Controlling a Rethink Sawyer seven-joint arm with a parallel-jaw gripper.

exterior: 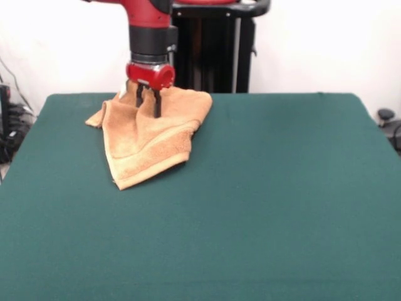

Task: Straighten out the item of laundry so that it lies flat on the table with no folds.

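Bench [263, 207] covered in dark green, felt-like cloth, rectangular, filling most of the view; behind it a plain white wall [319, 44] and a black pedestal column [213, 47], with dark cables and equipment at the left edge [9, 125] and a dark object at the right edge [385, 119]. The towel [150, 141] — orange-tan terry cloth with a looped pile — lies at the far left part of the bench, rumpled and folded over itself, tapering to a corner that points toward the near side; a woven band and hemmed edge run across its lower right portion. The red and black arm [150, 31] comes down over the towel's far part, and the hand [148, 105] has its dark fingers [157, 105] set narrowly, pinching a raised ridge of the towel between them. No legible writing or labels.
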